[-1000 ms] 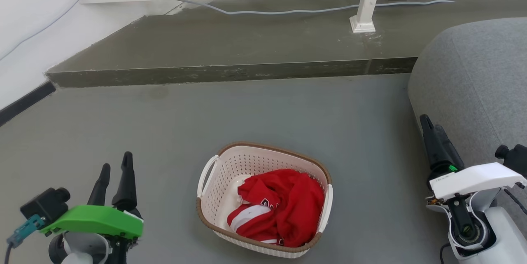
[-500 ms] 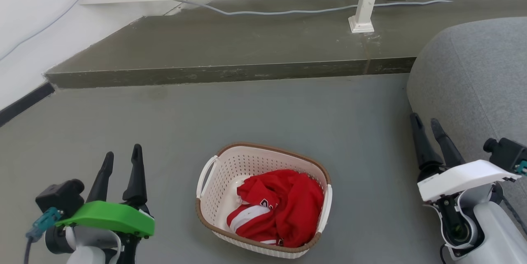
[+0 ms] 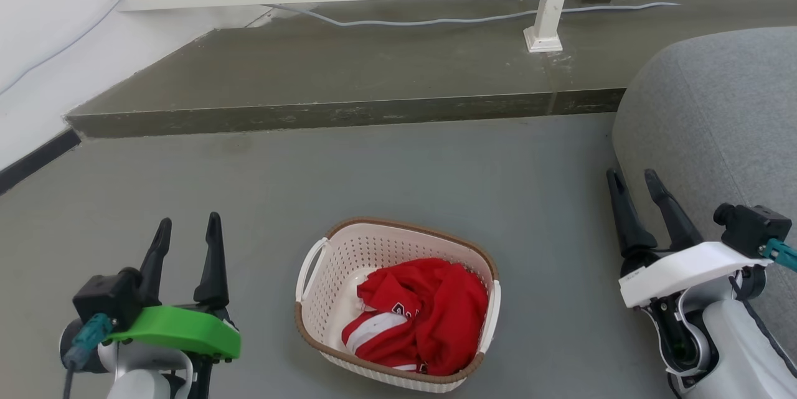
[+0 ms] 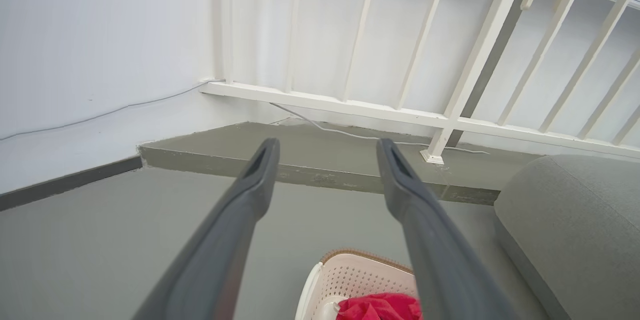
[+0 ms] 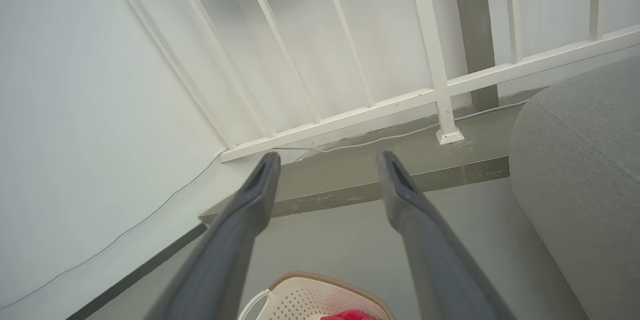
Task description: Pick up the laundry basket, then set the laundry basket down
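While the laundry basket (image 3: 339,265) was seen on the floor (image 3: 436,187) between both grippers, a handle (image 3: 309,260) turned to each side, the left gripper (image 3: 189,220) and right gripper (image 3: 632,175) were held spread open, the left one slightly nearer.

Bright, flat daylight, evenly spread. Shadows are faint and soft-edged, e.g. a thin one under the basket (image 3: 330,268) at 6 o'clock. Head view is sharp edge to edge. The floor (image 3: 436,168) is matte with a slight sheen. In the wrist views the wall (image 4: 100,35) at 9–11 o'clock is nearly blown out. Wide-angle lens splays the railing (image 4: 480,50) bars toward 1–2 o'clock. The fingers (image 4: 235,230) blur toward 6 o'clock.
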{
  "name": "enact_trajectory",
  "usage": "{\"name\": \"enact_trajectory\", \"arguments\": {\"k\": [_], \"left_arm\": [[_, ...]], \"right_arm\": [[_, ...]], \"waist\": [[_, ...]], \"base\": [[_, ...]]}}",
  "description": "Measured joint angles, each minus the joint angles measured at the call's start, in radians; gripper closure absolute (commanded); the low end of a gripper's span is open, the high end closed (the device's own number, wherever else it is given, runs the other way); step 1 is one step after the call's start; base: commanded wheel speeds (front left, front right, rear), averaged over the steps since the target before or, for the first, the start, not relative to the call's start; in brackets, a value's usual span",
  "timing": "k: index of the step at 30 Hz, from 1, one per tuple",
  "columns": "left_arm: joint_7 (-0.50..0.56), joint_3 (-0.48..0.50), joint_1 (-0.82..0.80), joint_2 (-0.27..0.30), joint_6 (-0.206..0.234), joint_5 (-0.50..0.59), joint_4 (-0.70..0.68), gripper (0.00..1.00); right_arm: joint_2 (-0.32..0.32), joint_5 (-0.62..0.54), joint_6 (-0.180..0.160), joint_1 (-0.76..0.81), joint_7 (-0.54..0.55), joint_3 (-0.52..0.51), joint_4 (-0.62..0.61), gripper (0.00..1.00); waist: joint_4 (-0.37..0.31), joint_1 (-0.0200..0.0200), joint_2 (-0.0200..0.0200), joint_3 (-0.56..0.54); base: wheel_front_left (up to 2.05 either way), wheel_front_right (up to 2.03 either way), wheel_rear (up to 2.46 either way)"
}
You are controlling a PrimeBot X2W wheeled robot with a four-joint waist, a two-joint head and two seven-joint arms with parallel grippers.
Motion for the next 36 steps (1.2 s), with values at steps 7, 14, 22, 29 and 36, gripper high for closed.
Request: {"name": "enact_trajectory", "arguments": {"k": [7,14,22,29,36], "left_arm": [[-0.027,0.000,-0.001,-0.001,0.000,0.093,-0.020,0.00],[-0.040,-0.001,-0.001,-0.006,0.000,0.151,-0.025,0.00],[-0.040,0.005,-0.005,-0.009,-0.002,0.152,-0.025,0.00],[-0.040,0.014,-0.005,-0.013,-0.012,0.157,-0.024,0.00],[-0.040,0.029,-0.005,-0.016,-0.016,0.157,-0.028,0.00]], "right_arm": [[-0.008,-0.078,-0.008,-0.014,-0.025,0.012,0.000,0.00],[-0.015,-0.132,-0.008,-0.018,-0.041,0.024,0.004,0.00],[-0.011,-0.134,-0.007,-0.022,-0.041,0.019,0.014,0.00],[-0.003,-0.137,-0.006,-0.022,-0.041,0.015,0.024,0.00],[0.003,-0.144,0.003,-0.022,-0.041,0.009,0.026,0.00]], "waist": [[0.000,0.0000,0.0000,0.002],[0.001,0.0000,0.0000,0.005],[0.001,0.0000,0.0000,0.008],[-0.003,0.0000,0.0000,0.011],[-0.010,0.0000,0.0000,0.022]], "base": [[0.00,0.00,0.00],[0.00,0.00,0.00],[0.00,0.00,0.00],[0.00,0.00,0.00],[0.00,0.00,0.00]]}}
